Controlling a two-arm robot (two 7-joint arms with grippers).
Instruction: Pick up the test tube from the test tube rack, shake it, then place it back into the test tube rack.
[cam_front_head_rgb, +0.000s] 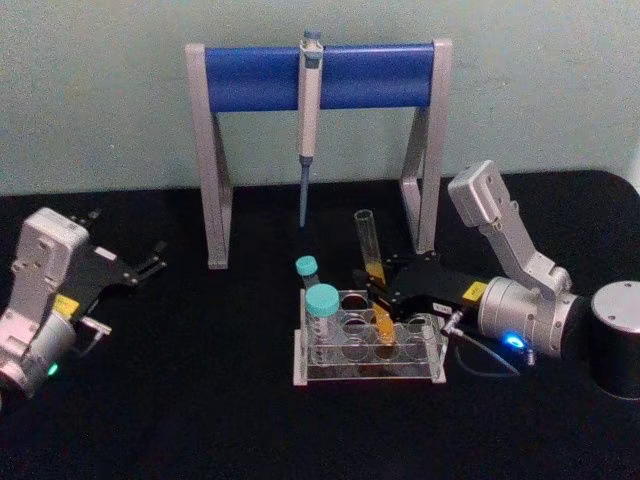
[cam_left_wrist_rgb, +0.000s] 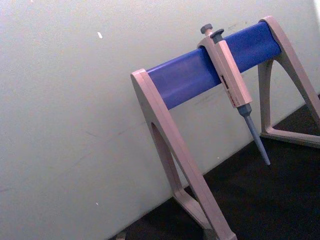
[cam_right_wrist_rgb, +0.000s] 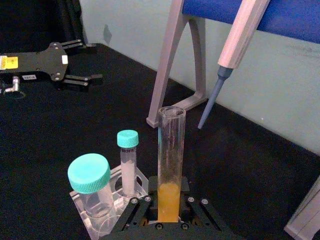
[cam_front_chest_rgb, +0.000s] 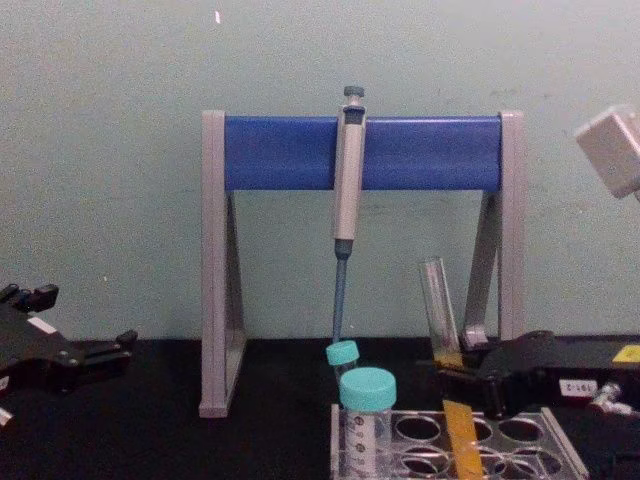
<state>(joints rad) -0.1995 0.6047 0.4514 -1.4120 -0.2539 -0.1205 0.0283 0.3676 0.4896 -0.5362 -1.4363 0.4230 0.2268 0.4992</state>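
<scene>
The test tube (cam_front_head_rgb: 368, 245) is clear glass with yellow-orange liquid in its lower part. It leans slightly, with its bottom down in a hole of the clear test tube rack (cam_front_head_rgb: 300, 372). My right gripper (cam_front_head_rgb: 378, 290) reaches in from the right and is shut on the tube's lower part, just above the rack. The right wrist view has the test tube (cam_right_wrist_rgb: 171, 150) standing between the black fingers (cam_right_wrist_rgb: 136, 212). From the chest, the test tube (cam_front_chest_rgb: 438, 300) rises above the right gripper (cam_front_chest_rgb: 455, 375). My left gripper (cam_front_head_rgb: 150, 260) is held open above the table at the far left.
Two teal-capped tubes (cam_front_head_rgb: 322, 305) (cam_front_head_rgb: 307, 267) stand at the rack's left end. Behind the rack rises a grey-and-blue pipette stand (cam_front_head_rgb: 250, 78), with a pipette (cam_front_head_rgb: 309, 110) hanging tip down behind and to the left of the test tube. The table is black cloth.
</scene>
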